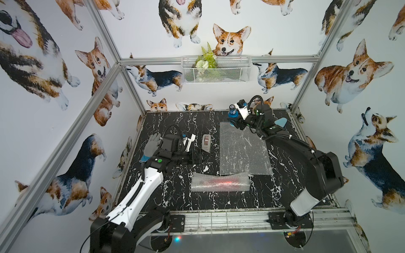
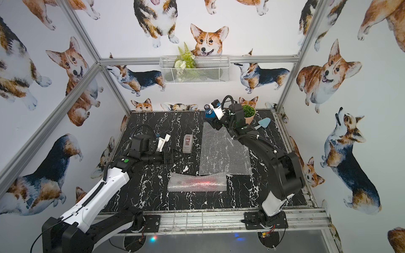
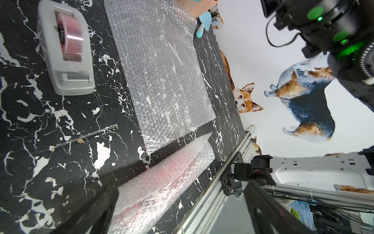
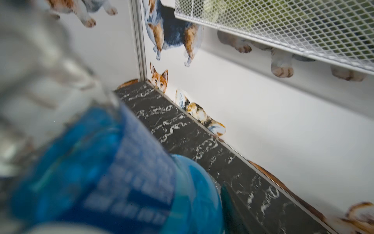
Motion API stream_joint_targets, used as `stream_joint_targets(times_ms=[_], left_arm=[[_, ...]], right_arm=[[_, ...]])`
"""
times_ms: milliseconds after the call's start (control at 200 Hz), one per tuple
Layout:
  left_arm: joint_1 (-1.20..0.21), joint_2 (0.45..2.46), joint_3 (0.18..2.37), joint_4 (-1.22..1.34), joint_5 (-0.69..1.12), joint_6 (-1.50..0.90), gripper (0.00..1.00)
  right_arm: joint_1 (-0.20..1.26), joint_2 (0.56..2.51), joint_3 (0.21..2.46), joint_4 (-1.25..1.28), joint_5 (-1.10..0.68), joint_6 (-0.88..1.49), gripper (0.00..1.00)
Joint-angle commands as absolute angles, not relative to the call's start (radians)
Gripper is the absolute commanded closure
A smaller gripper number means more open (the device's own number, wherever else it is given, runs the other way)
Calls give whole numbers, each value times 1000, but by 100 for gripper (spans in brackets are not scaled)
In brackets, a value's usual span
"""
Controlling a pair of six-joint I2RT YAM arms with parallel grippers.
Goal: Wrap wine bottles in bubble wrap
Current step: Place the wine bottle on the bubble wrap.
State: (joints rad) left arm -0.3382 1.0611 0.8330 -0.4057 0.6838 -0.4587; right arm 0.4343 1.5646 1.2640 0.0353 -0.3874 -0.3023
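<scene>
The black marble table (image 1: 166,197) carries everything. On its right half lies the flat sheet of bubble wrap (image 1: 243,149), spread out and bare in both top views. Just beside that sheet's near edge, at the middle of the table, lies the rolled sheet (image 1: 219,181), with the red-pink bottle (image 1: 228,181) showing through it as a reddish streak. The left wrist view brings this rolled sheet (image 3: 153,182) close, pink inside the film, which the right wrist view does not see at all. The right gripper (image 1: 234,120) reaches to the far edge of the flat sheet and is clamped on the blue bottle (image 1: 232,113), which stands roughly upright with its dark cap on top. Only the right wrist view shows the blue bottle (image 4: 101,162) filling the frame, blurred, so I cannot tell whether its base touches the table. The left gripper (image 1: 197,157) hangs over the left half of the table; the left wrist view shows its dark fingers (image 3: 91,202) spread wide with nothing between them. The tape dispenser (image 1: 206,143) sits between the left gripper and the flat sheet. A grey glove (image 1: 151,144) shows behind the left arm in a top view only; a potted plant (image 2: 248,114) shows at the far right in a top view. Beside it lies a pale blue trowel (image 2: 264,122).
</scene>
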Motion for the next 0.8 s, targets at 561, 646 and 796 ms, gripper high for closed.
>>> stream_joint_targets(times_ms=[561,646,796], left_arm=[[-336,1077,820,-371,750,-434,0],[-336,1072,814,-375,756,-430,0],[-336,1072,799,-362,761,-435,0]], right_arm=[[486,1757,1453,-996,86,-794,65],[501,1815,1476,-1006,88,-794,65],[522,1902,1505,-1000,123,-798,63]])
